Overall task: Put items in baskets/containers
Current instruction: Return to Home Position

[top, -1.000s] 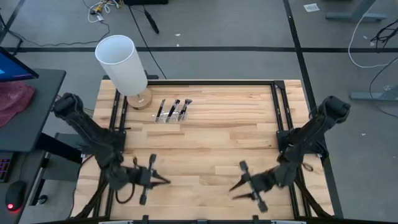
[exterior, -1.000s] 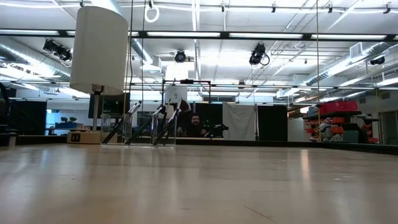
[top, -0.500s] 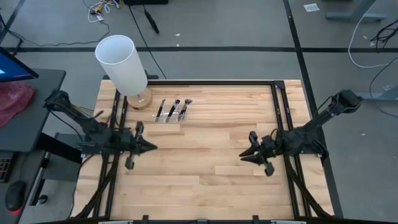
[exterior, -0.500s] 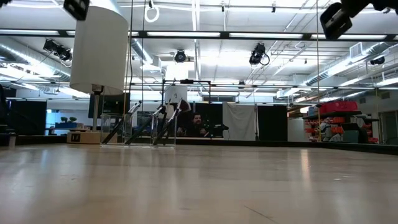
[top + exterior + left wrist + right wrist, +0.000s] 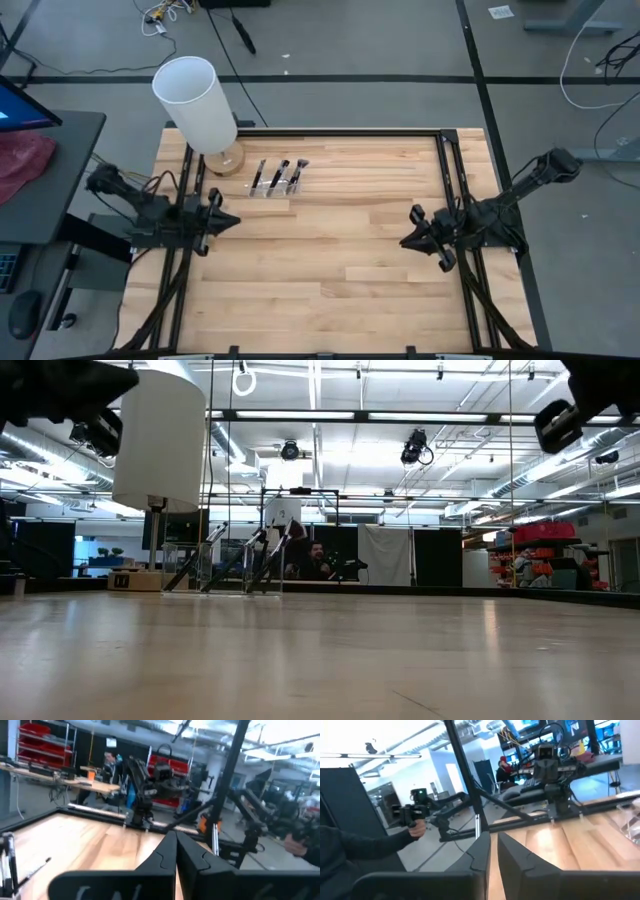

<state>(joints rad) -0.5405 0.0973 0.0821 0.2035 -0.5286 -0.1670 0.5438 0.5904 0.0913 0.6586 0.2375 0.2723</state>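
A few dark makeup brushes (image 5: 278,177) stand slanted in the clear holder (image 5: 268,190) on the table's far left part, beside the white cylinder. In the low view the brushes (image 5: 247,563) lean with their heads up in the clear holder (image 5: 205,570). My left gripper (image 5: 236,220) is shut and empty, at the table's left side, nearer than the holder and pointing right. My right gripper (image 5: 404,243) is shut and empty, at the right side, pointing left. In their wrist views the left gripper (image 5: 175,847) and right gripper (image 5: 491,845) hold nothing.
A tall white cylinder (image 5: 196,100) on a round wooden base (image 5: 226,160) stands at the far left corner, next to the holder. Dark frame rails (image 5: 452,190) run along the table's sides. A person's hand (image 5: 418,827) holding a device shows beyond the table.
Both arms have moved away from the table's near edge and drawn back. The left gripper has moved toward the far edge and left, the right gripper toward the far edge and right. Both now sit about mid-depth at their own sides. The brushes and holder have stayed still.
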